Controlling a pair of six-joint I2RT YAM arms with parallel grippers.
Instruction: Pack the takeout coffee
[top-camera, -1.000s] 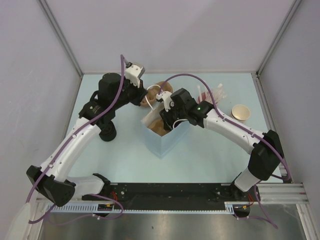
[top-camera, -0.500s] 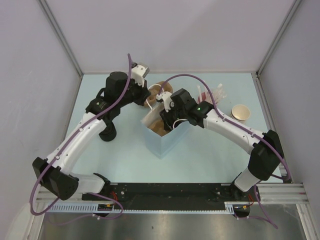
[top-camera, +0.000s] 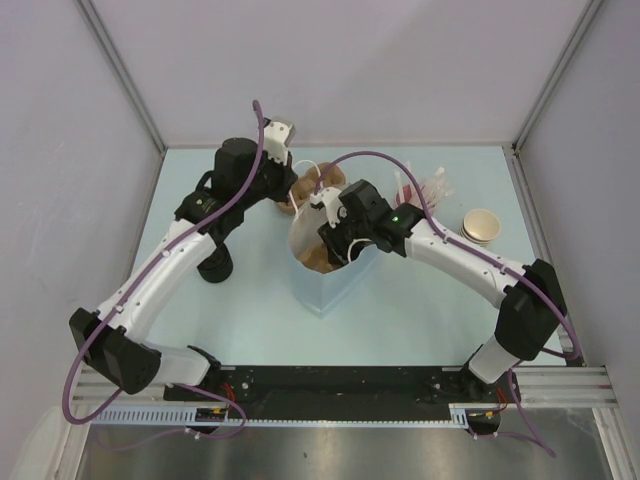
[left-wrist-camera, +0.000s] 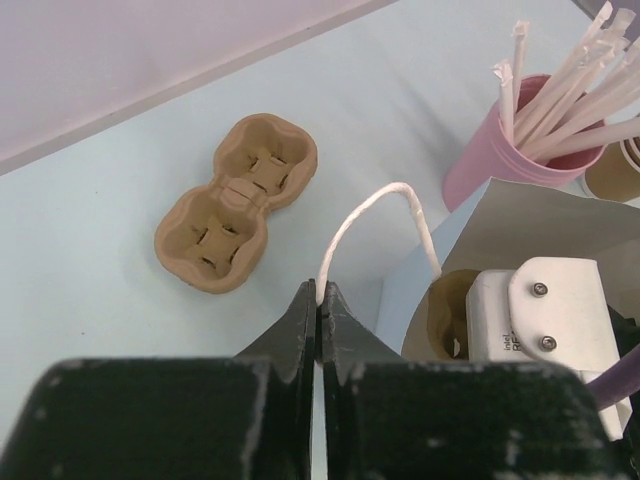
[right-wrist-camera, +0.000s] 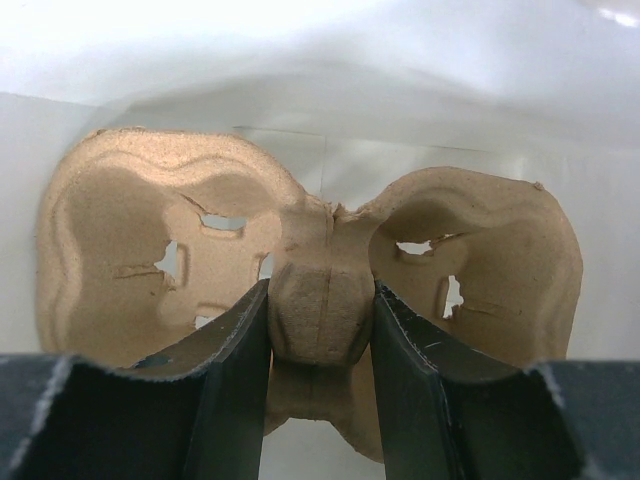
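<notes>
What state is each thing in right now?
Bag: upright, open.
Left tool: shut on the bag handle.
Right tool: shut on the cup tray inside the bag.
Spare tray: lying flat, empty.
Straw cup: upright, holding straws.
Tan cup: upright, no lid.

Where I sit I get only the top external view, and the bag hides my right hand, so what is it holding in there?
Observer: The right hand grips the middle bridge of a brown pulp cup carrier, down inside the white bag.
Operator: And the left hand?
Observer: The left hand is pinched shut on the bag's white cord handle.
Operator: Any cup in that carrier?
Observer: No, both its pockets show empty in the right wrist view.
</notes>
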